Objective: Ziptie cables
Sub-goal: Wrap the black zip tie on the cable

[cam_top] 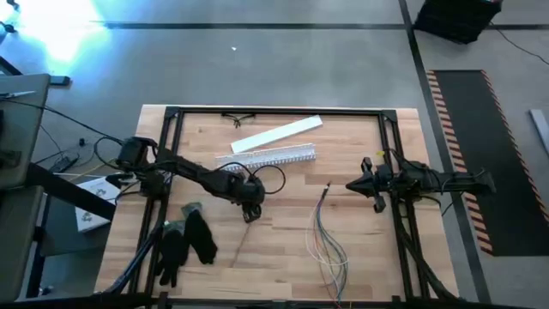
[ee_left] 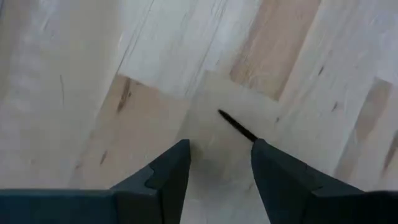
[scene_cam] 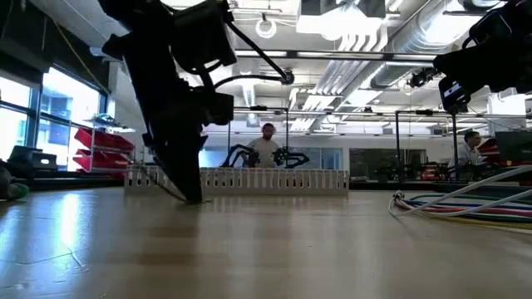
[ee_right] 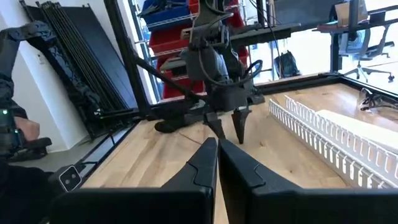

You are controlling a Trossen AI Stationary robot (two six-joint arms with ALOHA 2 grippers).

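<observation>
the cables (cam_top: 328,240) lie loose on the tabletop (cam_top: 283,257), a pale green, grey, white and yellow bundle fanning toward the near edge, its bound end pointing up toward the middle; in the low view they curl along the wood at the right (scene_cam: 465,206); nothing of mine touches them; my right hand (cam_top: 353,184) hovers just beyond their upper end, fingers pressed together, empty; my left hand (cam_top: 249,213) is well apart from the cables, tips down at the wood, fingers (ee_left: 165,177) parted with a gap between; a thin dark strip (ee_left: 236,126) lies on the wood just past the tips, whether i touch it i can't tell; behind, the white slotted channel (cam_top: 266,157) and a flat white cover (cam_top: 276,134); black gloves (cam_top: 189,240) lie near the left edge.
</observation>
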